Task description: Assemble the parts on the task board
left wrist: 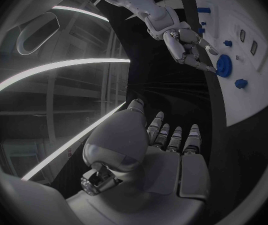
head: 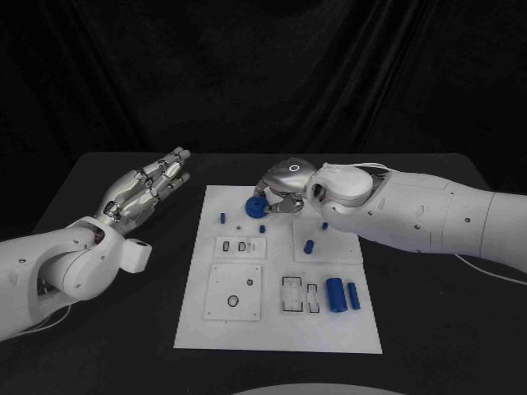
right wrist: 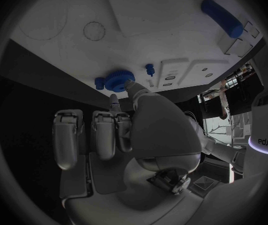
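The white task board (head: 282, 329) lies in the middle of the black table. Over its far left corner my right hand (head: 282, 186) pinches a blue gear (head: 257, 206) between the thumb and a fingertip, with the gear at or just above the board. The same gear (right wrist: 118, 78) meets the fingertips (right wrist: 130, 88) in the right wrist view, and the left wrist view also shows the gear (left wrist: 224, 65) under the right hand (left wrist: 184, 42). My left hand (head: 147, 189) hovers left of the board, fingers straight and apart, holding nothing.
Small blue pegs stand on the board: one (head: 223, 218) by the left edge, one (head: 263, 229) near the gear, one (head: 310, 244) further right. Two blue cylinders (head: 343, 295) lie at the near right. White inset plates (head: 236, 288) occupy the near left.
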